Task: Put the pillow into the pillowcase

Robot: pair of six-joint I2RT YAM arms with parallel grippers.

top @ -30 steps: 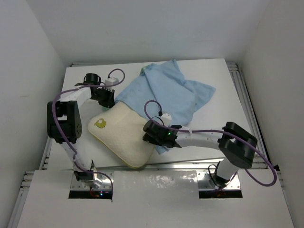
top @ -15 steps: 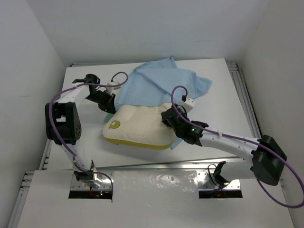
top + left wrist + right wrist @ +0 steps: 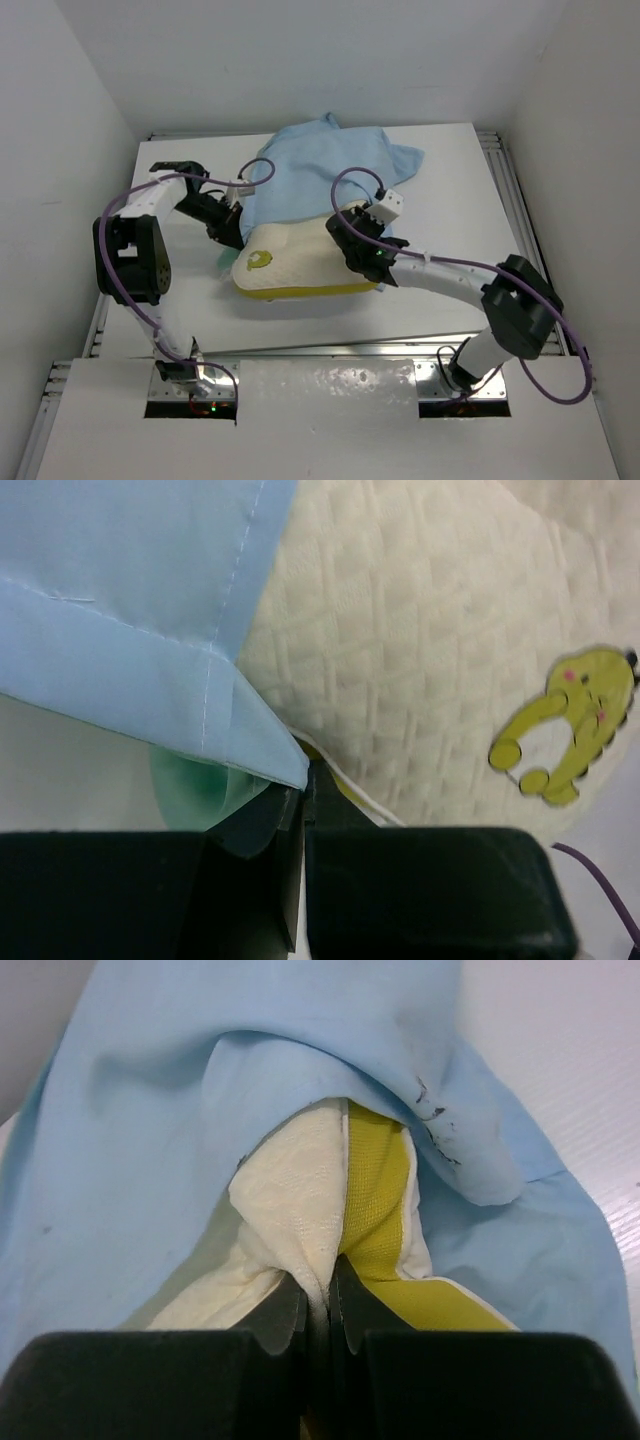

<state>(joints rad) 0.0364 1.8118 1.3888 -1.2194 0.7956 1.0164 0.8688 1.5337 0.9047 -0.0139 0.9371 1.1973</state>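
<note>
Right gripper (image 3: 318, 1305) clamped on a pillow (image 3: 300, 262) corner; left gripper (image 3: 303, 785) pinches, apparently, the pillowcase (image 3: 320, 170) hem. We judge insertion barely begun: pillow mid-frame, upper edge under the case, most of it left to sleeve.

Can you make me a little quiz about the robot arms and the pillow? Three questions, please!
1. True or false: the right gripper is pinching the pillow.
2. What is the left gripper holding? A: the edge of the pillowcase. B: a cable. C: nothing.
3. Fill in: the little figure printed on the pillow is ____ in colour.

Key: 1 true; 2 A; 3 yellow-green.
</note>
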